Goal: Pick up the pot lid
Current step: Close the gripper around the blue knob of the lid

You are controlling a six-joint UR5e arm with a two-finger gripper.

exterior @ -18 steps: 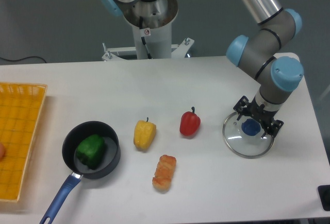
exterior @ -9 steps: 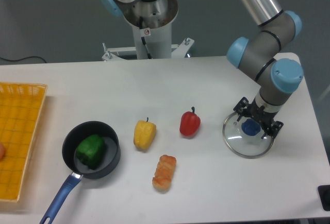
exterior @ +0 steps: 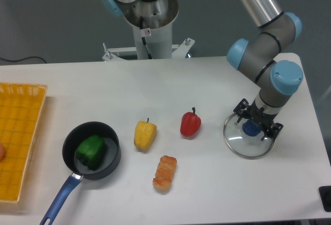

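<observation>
The pot lid (exterior: 247, 150) lies at the right of the table, a round transparent disc with a blue knob (exterior: 251, 129) on top. Just over it, my gripper (exterior: 257, 120) points down, its two fingers apart on either side of the knob. One finger is at the knob's upper left and the other at its right. I see a gap between the fingers and the knob, though their exact height over the lid is hard to judge.
A red pepper (exterior: 190, 124) lies left of the lid, with a yellow pepper (exterior: 145, 135) beyond. An orange-brown item (exterior: 165, 174) is nearer the front. The black pan (exterior: 111, 165) holds a green pepper (exterior: 91, 151). A yellow crate (exterior: 20, 142) stands far left.
My gripper has come down slightly toward the lid. Its fingers remain apart, and the lid stays where it was.
</observation>
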